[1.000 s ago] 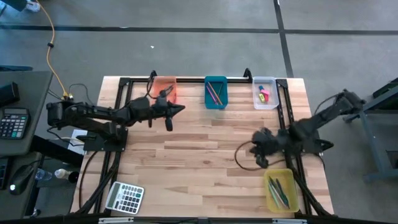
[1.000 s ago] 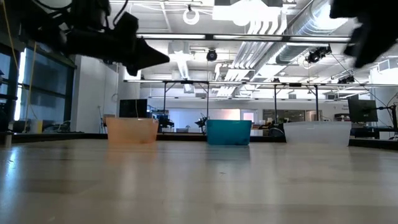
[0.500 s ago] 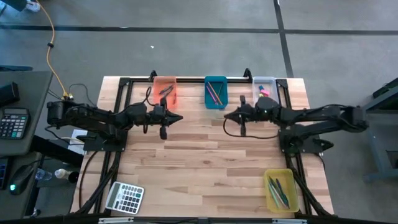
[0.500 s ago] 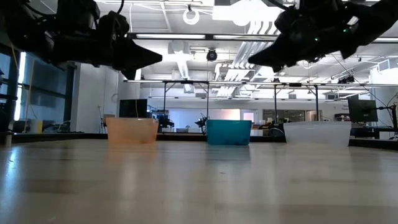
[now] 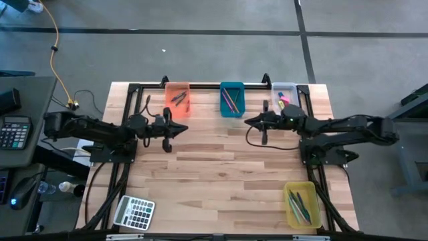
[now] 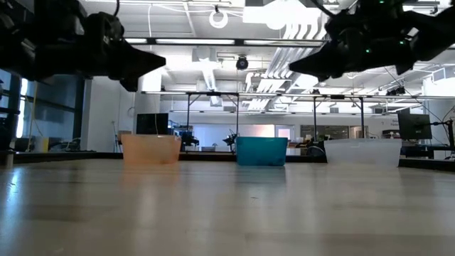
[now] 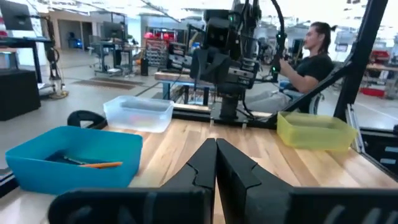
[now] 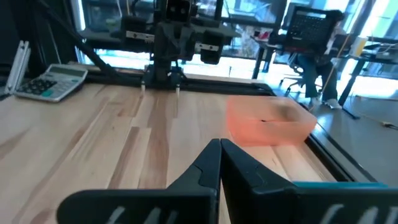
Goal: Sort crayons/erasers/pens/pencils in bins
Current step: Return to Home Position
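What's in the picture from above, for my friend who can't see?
Two robot arms face each other over a wooden table, left gripper and right gripper shut and empty. An orange bin, teal bin and clear bin line the top edge.

— What colours are there?
— An orange bin (image 5: 170,107), a teal bin (image 5: 232,114), a clear whitish bin (image 5: 292,89) and a yellow bin (image 5: 302,185).
— And the table (image 5: 214,174)?
— Pale wood, striped in long planks, with a black frame (image 5: 204,85). The calculator (image 5: 134,213) is grey with mostly dark keys.
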